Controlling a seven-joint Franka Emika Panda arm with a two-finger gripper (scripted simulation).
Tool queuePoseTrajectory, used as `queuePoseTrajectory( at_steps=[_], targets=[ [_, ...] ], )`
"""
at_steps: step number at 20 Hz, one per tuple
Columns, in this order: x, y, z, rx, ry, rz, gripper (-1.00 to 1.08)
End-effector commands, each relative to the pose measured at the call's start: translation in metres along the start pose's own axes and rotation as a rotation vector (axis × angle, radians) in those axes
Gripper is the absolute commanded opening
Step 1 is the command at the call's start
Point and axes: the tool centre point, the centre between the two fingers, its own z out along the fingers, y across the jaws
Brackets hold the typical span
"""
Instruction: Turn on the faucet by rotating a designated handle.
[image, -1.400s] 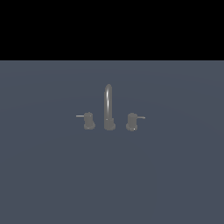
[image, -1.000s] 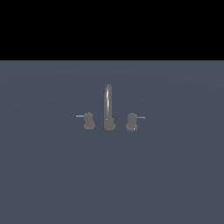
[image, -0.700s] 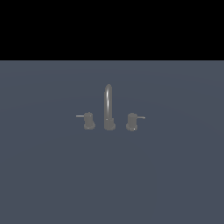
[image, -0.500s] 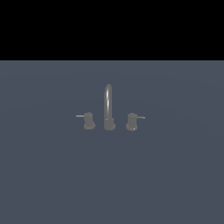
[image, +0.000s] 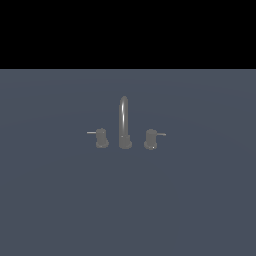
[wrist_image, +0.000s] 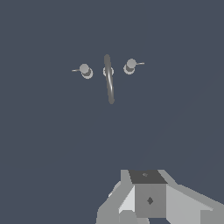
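The faucet (image: 123, 122) stands alone on the flat grey-blue surface: a tall thin arched spout on a round base. The handle (image: 151, 138) is the stubby grey knob at the exterior view's right of the spout, with its thin lever pointing right. The wrist view sees the faucet (wrist_image: 109, 81) from above, with the handle (wrist_image: 130, 65) beside the spout base. My gripper (wrist_image: 146, 177) shows only in the wrist view as grey blocks, well away from the faucet and touching nothing. Whether its jaws are open or shut does not show. No arm shows in the exterior view.
A twin knob (image: 101, 137) with its lever pointing left stands on the other side of the spout and also shows in the wrist view (wrist_image: 85, 70). The grey-blue floor (image: 200, 200) spreads flat around the faucet, with a black band behind it.
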Motion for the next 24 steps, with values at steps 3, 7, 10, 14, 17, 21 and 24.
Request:
queuePoseTrajectory(
  at_steps=[3,7,10,14,17,21,24],
  targets=[
    [0.032,0.001,0.014,0.001,0.001,0.109,-1.00],
    [0.065,0.004,0.033,0.003,0.003,0.225,-1.00],
    [0.089,0.006,0.049,0.004,0.004,0.313,-1.00],
    [0.120,0.011,0.073,0.005,0.005,0.431,-1.00],
    [0.142,0.015,0.093,0.006,0.006,0.519,-1.00],
    [0.170,0.021,0.122,0.008,0.008,0.637,-1.00],
    [0.189,0.026,0.146,0.009,0.009,0.725,-1.00]
  ],
)
